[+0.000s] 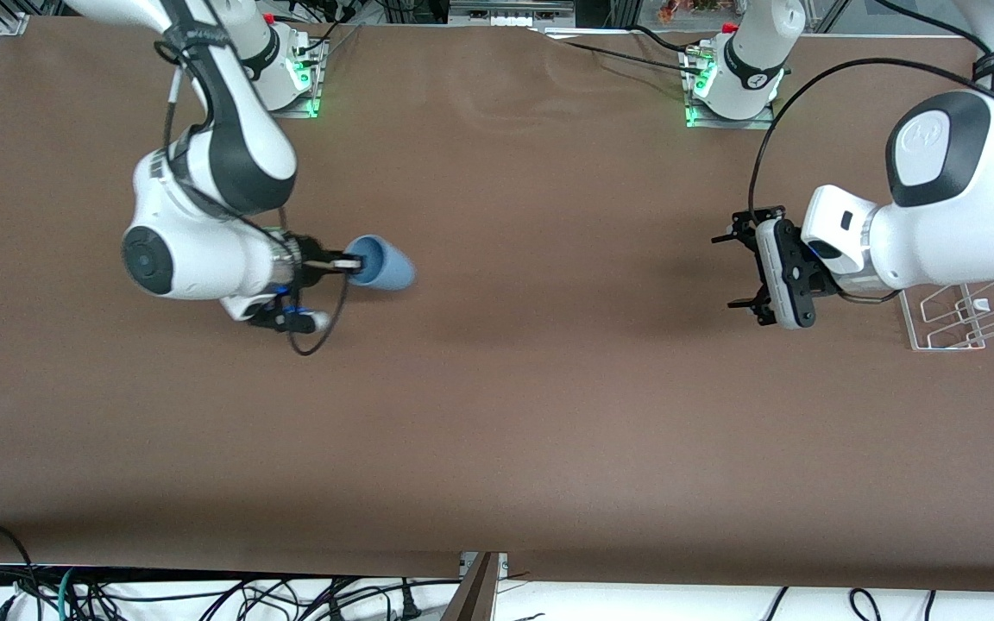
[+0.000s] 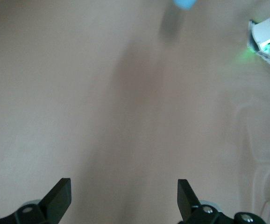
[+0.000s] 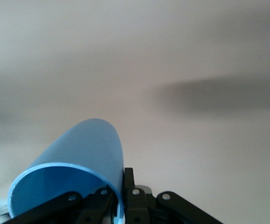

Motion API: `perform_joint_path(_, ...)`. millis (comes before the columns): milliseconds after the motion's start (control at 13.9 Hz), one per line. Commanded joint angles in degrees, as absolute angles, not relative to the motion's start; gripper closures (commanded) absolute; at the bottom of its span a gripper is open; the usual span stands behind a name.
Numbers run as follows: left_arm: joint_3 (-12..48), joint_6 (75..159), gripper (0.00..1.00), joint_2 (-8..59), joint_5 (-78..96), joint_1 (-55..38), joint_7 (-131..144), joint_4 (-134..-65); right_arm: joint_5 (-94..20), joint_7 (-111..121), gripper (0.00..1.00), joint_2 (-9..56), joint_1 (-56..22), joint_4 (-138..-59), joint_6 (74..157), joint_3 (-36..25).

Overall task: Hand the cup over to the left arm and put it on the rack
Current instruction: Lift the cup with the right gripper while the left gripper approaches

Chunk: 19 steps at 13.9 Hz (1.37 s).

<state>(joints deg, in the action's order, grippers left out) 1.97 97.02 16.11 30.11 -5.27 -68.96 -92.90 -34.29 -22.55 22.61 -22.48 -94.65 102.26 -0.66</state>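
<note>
Blue plastic rim is pinched by the right gripper's (image 1: 349, 265) fingers (image 3: 128, 186), one inside; the empty cup (image 1: 383, 264) is held sideways over the bench (image 1: 497, 414). Left gripper (image 1: 736, 270), fingers apart, waits beside the rack (image 1: 971, 317). Such a thin grip could slip at handover.

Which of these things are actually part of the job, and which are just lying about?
In the job:
- cup, held at its rim by the right gripper
- left gripper, open over the table, waiting
- rack, at the left arm's end

Lying about:
- nothing else on the table
</note>
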Motion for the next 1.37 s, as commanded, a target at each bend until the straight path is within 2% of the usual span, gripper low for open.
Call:
perform_joint_path(0,1.8,98.0,0.0,17.1,33.1,-5.2,-77.2,-93.6,-47.9,-32.3,1.0,25.1,-25.6,-89.7,100.5,-1.1)
perform_joint_path(216,1.8,100.2,0.0,18.4,35.8,-5.3,-82.2,-94.3,-55.4,-46.5,1.0,26.7,-27.9,-84.4,100.8,-1.1)
perform_joint_path(577,5.0,103.7,0.0,20.0,39.1,-5.4,-89.7,-94.4,-57.3,-71.9,1.0,28.2,-33.2,-77.6,105.3,-1.1)
perform_joint_path(865,7.8,103.4,0.0,19.4,38.9,-5.4,-89.9,-94.4,-60.0,-84.8,1.0,28.2,-34.8,-75.9,110.3,-1.1)
perform_joint_path(1082,11.0,103.4,0.0,17.4,38.9,-5.4,-90.0,-94.5,-64.0,-88.5,1.0,28.1,-35.2,-75.8,113.1,-1.1)
perform_joint_path(1298,11.7,103.4,0.0,15.6,39.0,-5.3,-89.2,-94.4,-64.2,-91.1,1.0,28.0,-35.9,-75.8,115.2,-1.1)
